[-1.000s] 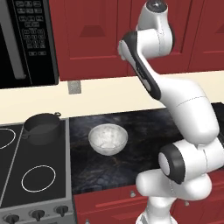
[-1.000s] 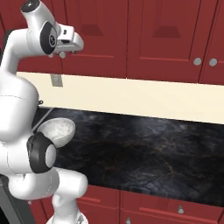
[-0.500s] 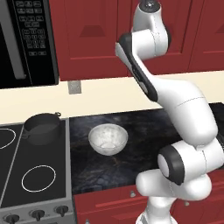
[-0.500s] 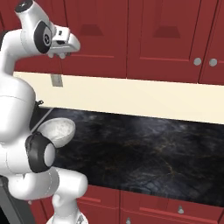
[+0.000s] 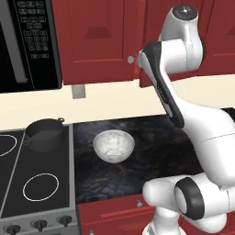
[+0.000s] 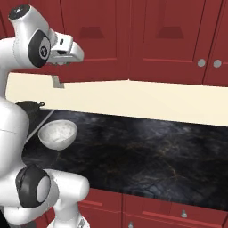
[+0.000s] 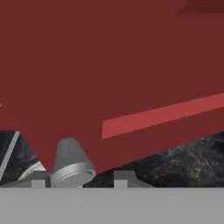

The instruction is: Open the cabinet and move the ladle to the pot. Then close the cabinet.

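A: Pulling open the cabinet (image 5: 98,41) above the table's back edge; claw (image 7: 81,177) straddles its knob (image 7: 70,159).
B: Gripped? No. Knob's small, slick; door's stiff, swings lightly.

The bench (image 5: 151,137) has a black marbled top and runs along a cream back wall. A pale speckled glassy bowl (image 5: 114,146) rests directly on it, upright, near its left end. Just beside that end sits a stovetop (image 5: 32,183) with white ring burners, and the small dark grey pot (image 5: 44,134) stands on its rear part, well apart from the bowl.
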